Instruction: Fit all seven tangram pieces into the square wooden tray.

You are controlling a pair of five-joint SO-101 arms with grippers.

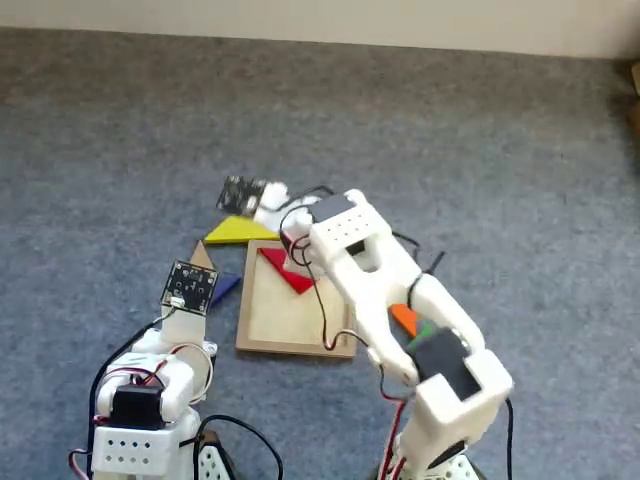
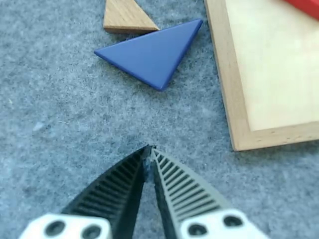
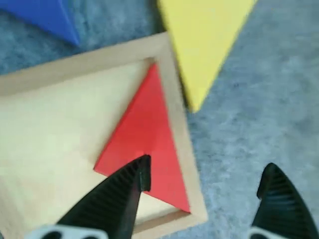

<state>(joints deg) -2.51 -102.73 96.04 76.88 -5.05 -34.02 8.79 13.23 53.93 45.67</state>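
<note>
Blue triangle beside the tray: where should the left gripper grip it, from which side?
Probably from above, pinching the blue triangle at its corner nearest the left gripper: it lies flat, bare felt both sides there; its far edge neighbours the wooden triangle and tray.

The high view looks steeply down over the bench point(image 1: 500, 150) from well above. Both wrist views sit close over it, angled downward; all three share the tray point(image 1: 280, 320).

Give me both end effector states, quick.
Left end effector: closed, empty.
Right end effector: open, holding nothing.
</note>
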